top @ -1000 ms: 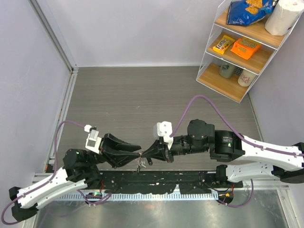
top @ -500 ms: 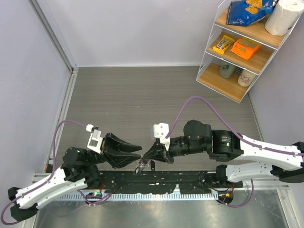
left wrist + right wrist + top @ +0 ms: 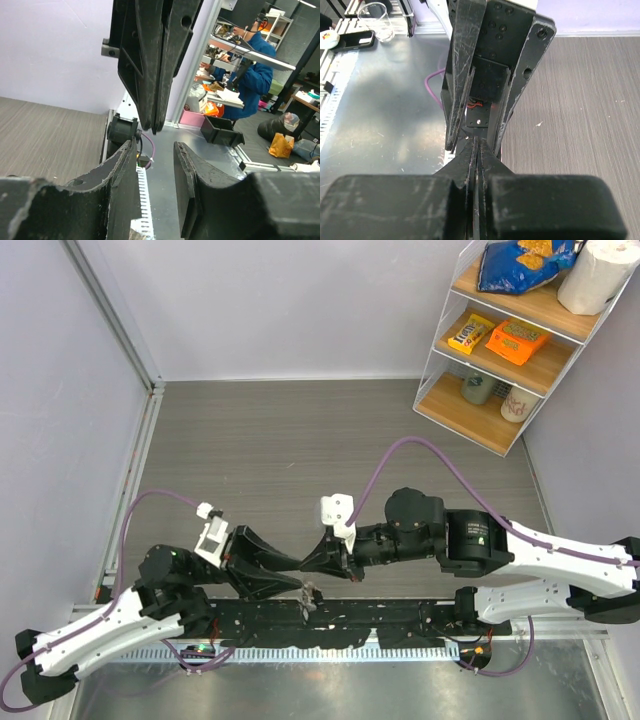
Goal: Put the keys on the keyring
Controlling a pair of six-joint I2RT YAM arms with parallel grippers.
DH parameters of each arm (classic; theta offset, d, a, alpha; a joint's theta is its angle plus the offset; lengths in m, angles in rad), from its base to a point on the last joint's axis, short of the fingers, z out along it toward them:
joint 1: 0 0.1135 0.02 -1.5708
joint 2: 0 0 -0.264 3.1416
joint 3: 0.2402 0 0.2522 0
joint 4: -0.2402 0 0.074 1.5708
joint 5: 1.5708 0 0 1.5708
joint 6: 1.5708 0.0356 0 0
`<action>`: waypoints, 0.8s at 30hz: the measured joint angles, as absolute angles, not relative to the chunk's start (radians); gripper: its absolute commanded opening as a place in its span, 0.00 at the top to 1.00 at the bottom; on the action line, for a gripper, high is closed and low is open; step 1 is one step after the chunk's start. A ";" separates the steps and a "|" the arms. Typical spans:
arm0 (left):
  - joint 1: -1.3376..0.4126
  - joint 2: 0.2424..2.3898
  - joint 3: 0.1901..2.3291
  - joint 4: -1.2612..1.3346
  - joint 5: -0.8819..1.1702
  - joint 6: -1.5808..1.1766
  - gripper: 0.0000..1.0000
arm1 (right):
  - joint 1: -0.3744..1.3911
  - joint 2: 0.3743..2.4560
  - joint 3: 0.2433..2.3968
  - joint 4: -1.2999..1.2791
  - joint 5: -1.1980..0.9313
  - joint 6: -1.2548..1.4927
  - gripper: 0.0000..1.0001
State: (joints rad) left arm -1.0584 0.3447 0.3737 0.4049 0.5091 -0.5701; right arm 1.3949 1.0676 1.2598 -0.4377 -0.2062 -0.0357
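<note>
at the near table edge: grippers tip to tip, keys just below

in the top view the left gripper (image 3: 301,576) and right gripper (image 3: 310,562) point at each other, tips almost meeting above the black base rail (image 3: 400,618). left fingers (image 3: 120,190) are spread, w/ a clear gap between them in the left wrist view. nothing shows in that gap except the metal surface and a white slotted strip beyond. right fingers (image 3: 470,160) are pressed flat together. no key or ring is visible between them, and i can't tell if anything thin is pinched there. each wrist cam sees the other gripper hanging in from the top, nose to nose w/ its own.

the keys (image 3: 308,598) show only from above, as a small silvery clump w/ a dark bit. they sit just below the two tips, over the rail. can't tell if they hang from a finger or lie on the rail. the keyring can't be told apart from them at this size.
</note>
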 measured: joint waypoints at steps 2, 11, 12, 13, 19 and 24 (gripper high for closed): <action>-1.058 0.342 0.375 0.399 0.518 -0.569 0.64 | 1.395 1.068 1.273 -0.435 -0.207 -0.035 0.95; -1.058 0.295 0.377 0.354 0.516 -0.558 0.72 | 1.395 1.067 1.281 -0.436 -0.196 -0.027 0.95; -1.058 0.291 0.377 0.347 0.513 -0.555 0.72 | 1.395 1.066 1.280 -0.435 -0.191 -0.026 0.95; -1.058 0.284 0.377 0.336 0.508 -0.548 0.72 | 1.395 1.064 1.276 -0.434 -0.183 -0.024 0.95; -1.058 0.248 0.377 0.272 0.455 -0.528 0.70 | 1.394 1.012 1.189 -0.435 -0.130 0.012 0.73; -1.058 0.239 0.377 0.195 0.391 -0.515 0.63 | 1.392 0.936 1.053 -0.432 -0.074 0.069 0.57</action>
State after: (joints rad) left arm -1.0584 0.2386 0.3775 0.1947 0.3908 -0.5152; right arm 1.3918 0.9360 1.0534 -0.4324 -0.0738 0.0689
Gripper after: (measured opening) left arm 0.334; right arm 0.366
